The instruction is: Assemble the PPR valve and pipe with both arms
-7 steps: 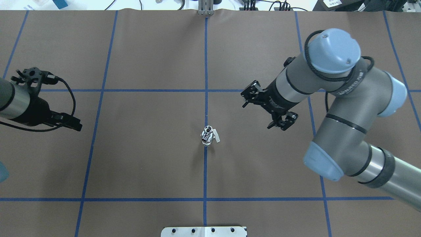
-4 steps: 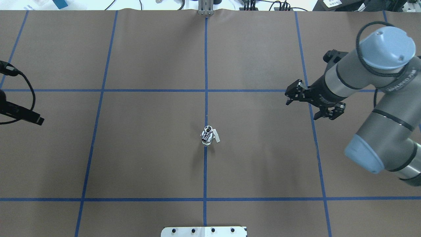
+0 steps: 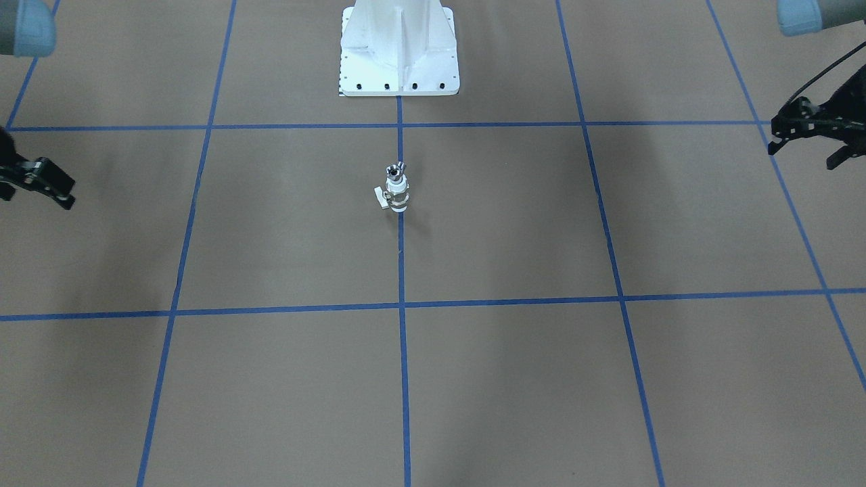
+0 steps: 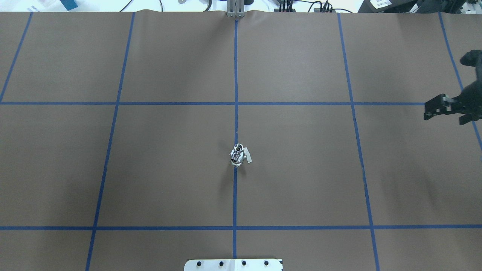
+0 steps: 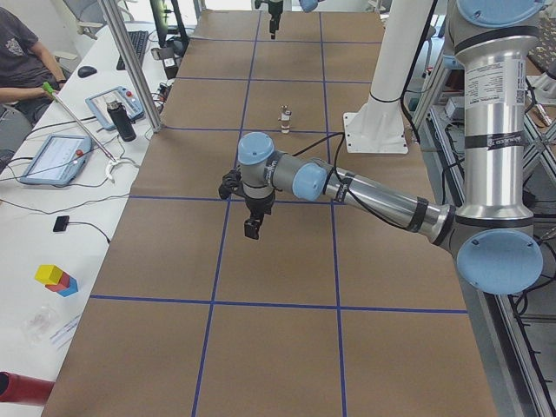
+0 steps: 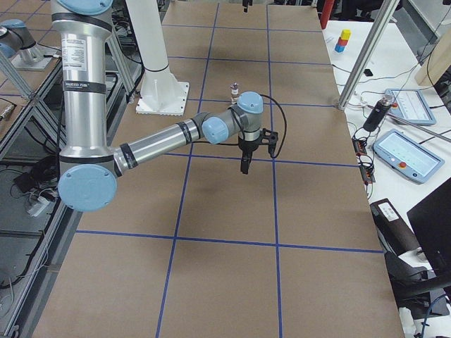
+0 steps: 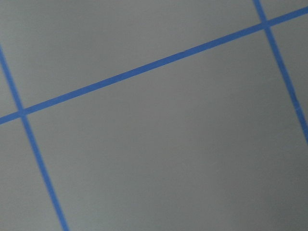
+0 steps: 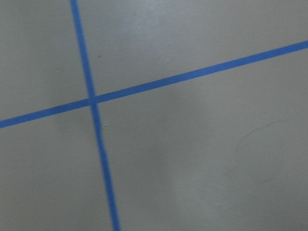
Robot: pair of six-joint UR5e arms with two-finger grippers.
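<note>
The PPR valve [image 4: 238,157] stands upright on the centre tape line, white with a small side handle. The silver pipe [image 3: 395,169] sits on its top end, crown end up. No gripper touches either. My right gripper [image 4: 443,120] hangs open and empty at the overhead view's right edge, also seen in the front-facing view [image 3: 34,199]. My left gripper [image 3: 801,157] is open and empty far out on the other side; it is outside the overhead view. Both wrist views show only bare brown table and blue tape.
The white base pedestal [image 3: 399,61] stands at the robot's side of the table. Blue tape lines grid the brown surface. A metal post [image 4: 235,11] sits at the far edge. A person [image 5: 22,52] sits at a side bench with tablets [image 5: 52,156].
Both arms have drawn outward, away from the centre. The left gripper has left the overhead view; the right one has reached its right edge. Valve and pipe have not moved.
</note>
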